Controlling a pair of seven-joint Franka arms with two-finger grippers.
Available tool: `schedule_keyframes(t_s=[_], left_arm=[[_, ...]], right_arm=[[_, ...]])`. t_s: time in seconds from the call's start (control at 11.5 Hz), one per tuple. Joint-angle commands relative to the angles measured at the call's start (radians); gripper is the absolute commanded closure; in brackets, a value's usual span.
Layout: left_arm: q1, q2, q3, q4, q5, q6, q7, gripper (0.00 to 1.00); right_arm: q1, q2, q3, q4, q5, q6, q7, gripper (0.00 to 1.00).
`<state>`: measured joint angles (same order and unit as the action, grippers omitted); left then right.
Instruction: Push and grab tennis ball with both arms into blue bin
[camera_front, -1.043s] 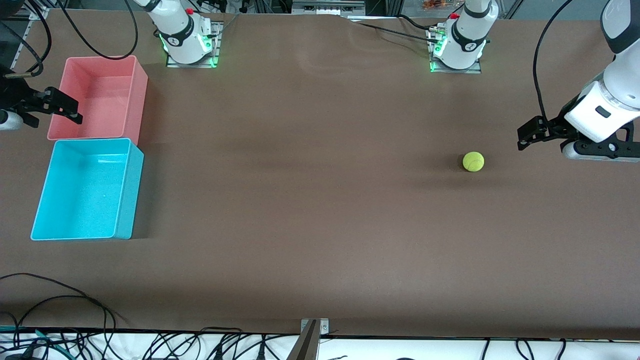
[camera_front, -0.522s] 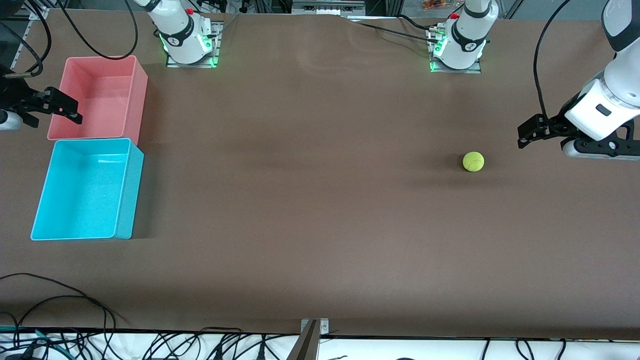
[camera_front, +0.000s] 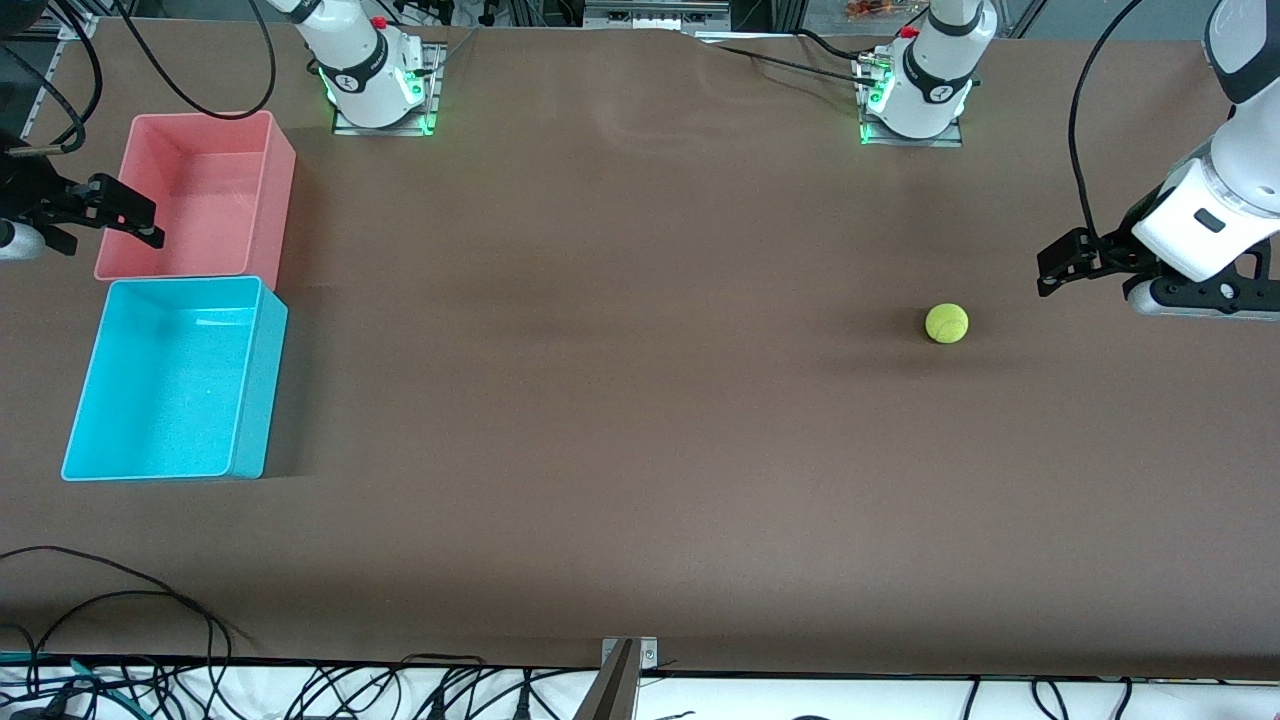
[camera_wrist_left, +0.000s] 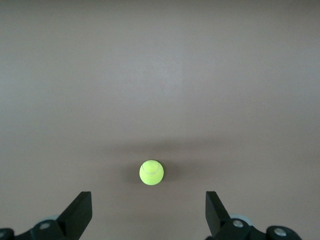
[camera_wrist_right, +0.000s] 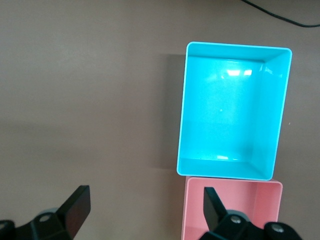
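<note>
Two tubs sit touching at your right arm's end: pink tub (camera_front: 195, 195), then thin-walled blue bin (camera_front: 175, 380) nearer the camera. Right gripper (camera_front: 125, 215) hangs wide beside them. Fuzzy tennis ball (camera_front: 946, 323) rests on bare brown table (camera_front: 620, 400), unobstructed, near your wide-open left gripper (camera_front: 1055, 268).

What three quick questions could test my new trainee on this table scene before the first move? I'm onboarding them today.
1. True or false: the tennis ball already lies in the blue bin.
2. Which bin lies nearer the front camera: A) the pink bin or B) the blue bin?
3. Fill in: the left hand, near the ball, stands ____.

Key: 1 false, it rests on the table; 2 B; 3 open, as is the right hand over the pink bin's edge.
</note>
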<state>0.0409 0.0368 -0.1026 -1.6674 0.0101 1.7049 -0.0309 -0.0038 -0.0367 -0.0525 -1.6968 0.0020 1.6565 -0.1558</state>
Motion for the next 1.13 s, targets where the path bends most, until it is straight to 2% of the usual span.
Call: schedule_keyframes(t_s=[0.0, 0.7, 1.04], left_arm=[[0.008, -0.005, 0.001, 0.011, -0.030, -0.021, 0.028, 0.00], [0.008, -0.005, 0.001, 0.012, -0.032, -0.027, 0.028, 0.00], [0.010, -0.006, 0.003, 0.012, -0.032, -0.028, 0.028, 0.00]], right_arm=[[-0.002, 0.011, -0.001, 0.037, -0.008, -0.030, -0.001, 0.00], [-0.008, 0.009, -0.004, 0.037, -0.008, -0.040, 0.001, 0.00], [-0.008, 0.009, -0.030, 0.037, -0.007, -0.040, -0.002, 0.00]])
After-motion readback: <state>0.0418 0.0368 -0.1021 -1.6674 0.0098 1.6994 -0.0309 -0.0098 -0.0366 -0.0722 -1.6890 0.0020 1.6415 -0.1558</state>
